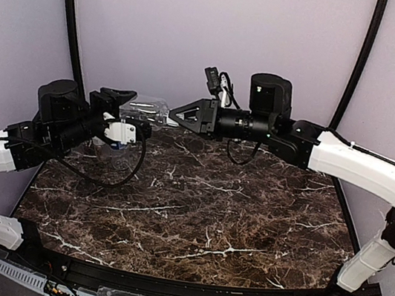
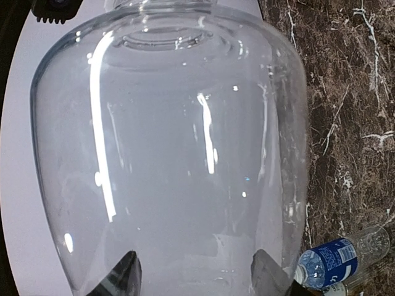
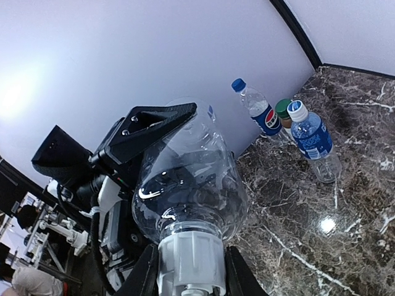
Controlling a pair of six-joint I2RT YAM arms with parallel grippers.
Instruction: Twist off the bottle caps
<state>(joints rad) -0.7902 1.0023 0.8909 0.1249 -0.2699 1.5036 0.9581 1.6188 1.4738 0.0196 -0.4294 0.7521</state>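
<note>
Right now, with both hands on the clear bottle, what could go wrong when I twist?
The left hand grips the clear bottle only by its smooth body, so it may spin or buckle as the right hand turns the white cap. The bottle hangs above the table; a slip could drop it toward the three bottles standing nearby.

A robot test booth in a lab; plain lilac backdrop walls (image 1: 201, 28) enclose a marble-patterned table (image 1: 194, 215).
</note>
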